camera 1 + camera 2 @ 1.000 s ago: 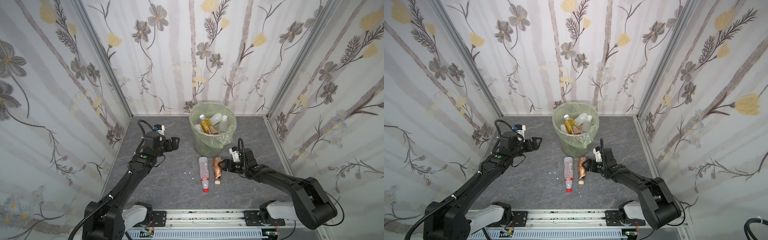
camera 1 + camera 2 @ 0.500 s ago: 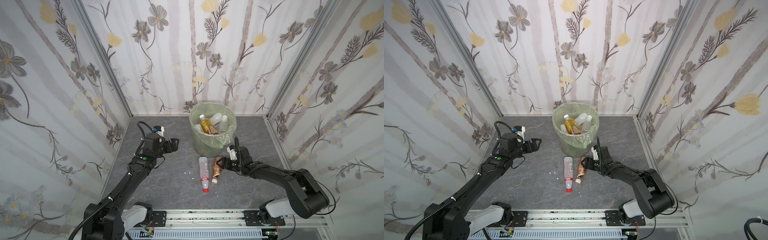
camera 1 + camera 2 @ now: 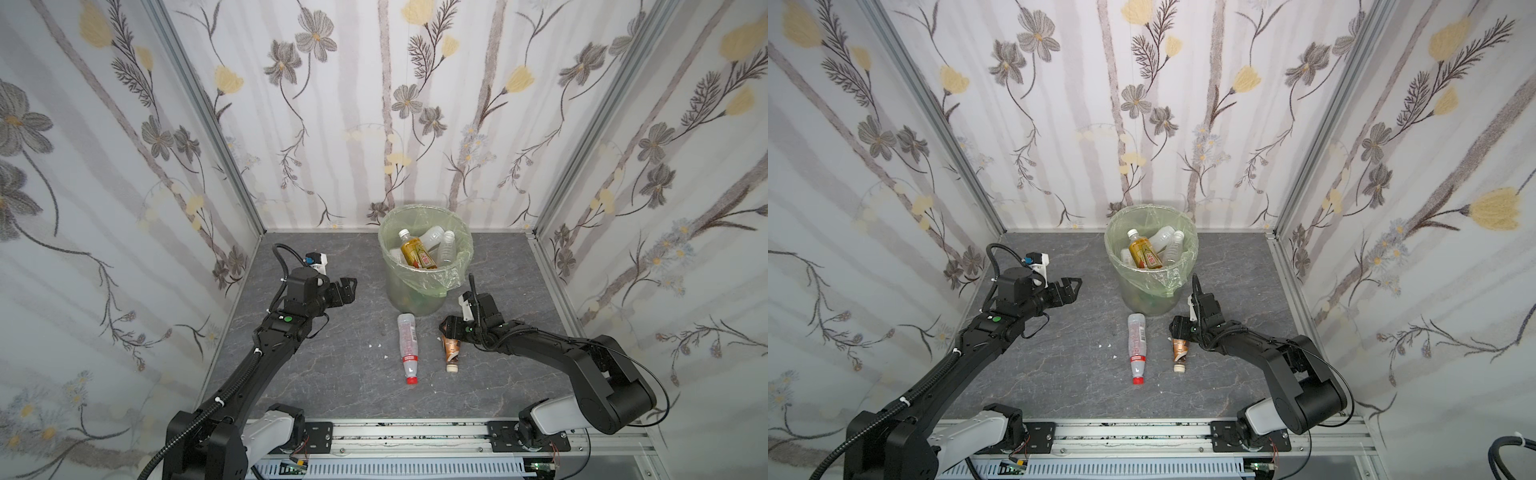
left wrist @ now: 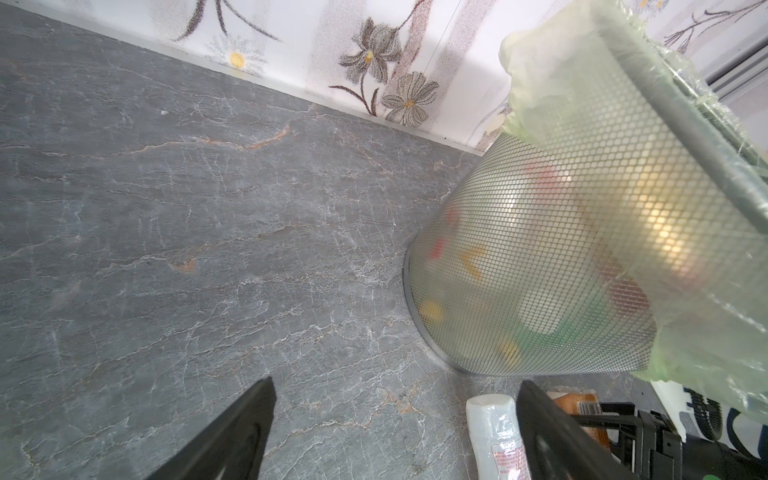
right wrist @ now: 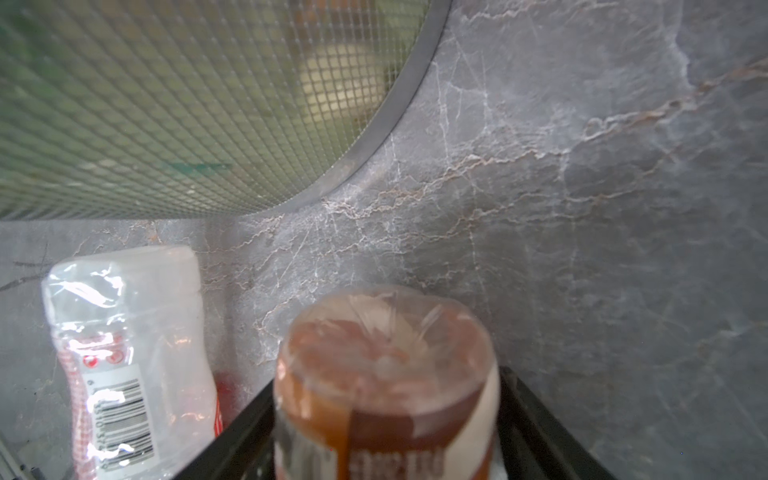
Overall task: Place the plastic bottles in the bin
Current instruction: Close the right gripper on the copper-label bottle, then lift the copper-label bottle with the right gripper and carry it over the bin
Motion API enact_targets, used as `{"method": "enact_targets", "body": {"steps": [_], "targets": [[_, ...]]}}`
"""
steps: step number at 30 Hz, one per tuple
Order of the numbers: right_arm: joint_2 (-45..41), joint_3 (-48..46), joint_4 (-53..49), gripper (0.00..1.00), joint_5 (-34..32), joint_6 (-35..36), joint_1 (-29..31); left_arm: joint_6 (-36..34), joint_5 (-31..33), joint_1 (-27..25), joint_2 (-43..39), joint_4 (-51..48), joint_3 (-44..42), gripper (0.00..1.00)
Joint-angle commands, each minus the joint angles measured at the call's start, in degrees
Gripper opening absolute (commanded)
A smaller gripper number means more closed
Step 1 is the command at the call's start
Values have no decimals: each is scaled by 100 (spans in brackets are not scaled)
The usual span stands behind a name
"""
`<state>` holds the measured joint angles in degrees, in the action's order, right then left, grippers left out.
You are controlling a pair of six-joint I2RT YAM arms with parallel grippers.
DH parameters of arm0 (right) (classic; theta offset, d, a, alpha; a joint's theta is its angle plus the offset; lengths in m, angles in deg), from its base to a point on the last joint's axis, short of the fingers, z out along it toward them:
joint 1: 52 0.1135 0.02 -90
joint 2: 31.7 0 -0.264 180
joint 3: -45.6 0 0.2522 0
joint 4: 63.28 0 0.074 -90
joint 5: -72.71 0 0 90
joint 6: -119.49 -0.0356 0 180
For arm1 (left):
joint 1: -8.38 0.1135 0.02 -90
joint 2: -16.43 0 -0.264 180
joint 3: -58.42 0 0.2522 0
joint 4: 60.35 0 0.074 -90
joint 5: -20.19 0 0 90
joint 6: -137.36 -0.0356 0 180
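In both top views the bin point(image 3: 415, 291) point(image 3: 1148, 297) stands at the back centre, with several plastic bottles point(image 3: 417, 254) point(image 3: 1144, 254) inside. Two more bottles lie on the floor in front of it. One is clear with a red cap point(image 3: 406, 347) point(image 3: 1136, 345); the other is brown-labelled with a white cap point(image 3: 451, 352) point(image 3: 1179, 350). My right gripper point(image 3: 449, 329) point(image 3: 1177, 329) is low at the brown bottle's base end. In the right wrist view that gripper point(image 5: 386, 386) is shut on the brown bottle point(image 5: 386, 365). My left gripper point(image 3: 347, 289) point(image 4: 395, 384) hangs open and empty left of the bin.
Flowered walls close in the grey stone floor point(image 3: 332, 374) on three sides. A rail with both arm bases point(image 3: 415, 436) runs along the front. The bin's mesh wall point(image 5: 187, 104) is close to my right gripper. The clear bottle point(image 5: 124, 332) lies beside the brown one.
My right gripper has slid onto the brown bottle's base and narrowed around it; the bottle swung slightly on the floor. The left arm has barely moved.
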<state>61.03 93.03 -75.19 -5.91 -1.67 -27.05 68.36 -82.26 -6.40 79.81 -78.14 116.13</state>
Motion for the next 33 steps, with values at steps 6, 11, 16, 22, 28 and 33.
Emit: {"method": "enact_targets", "body": {"steps": [6,11,16,22,28,33], "targets": [[200,133,-284,75,-569,292,-2,-12,43,20,-97,184,-87,92],[211,301,-436,65,-695,365,-7,10,50,31,-139,192,-123,92],[-28,474,-631,59,-989,478,-22,-1,67,38,-176,192,-140,92],[-591,748,-969,57,-1515,736,-136,-16,65,46,-176,198,-149,92],[-1153,1084,-1236,55,-1481,882,-656,-25,57,61,-167,204,-157,92],[-1718,1658,-1548,54,-1442,1065,-1037,-25,78,74,-227,201,-197,92]]}}
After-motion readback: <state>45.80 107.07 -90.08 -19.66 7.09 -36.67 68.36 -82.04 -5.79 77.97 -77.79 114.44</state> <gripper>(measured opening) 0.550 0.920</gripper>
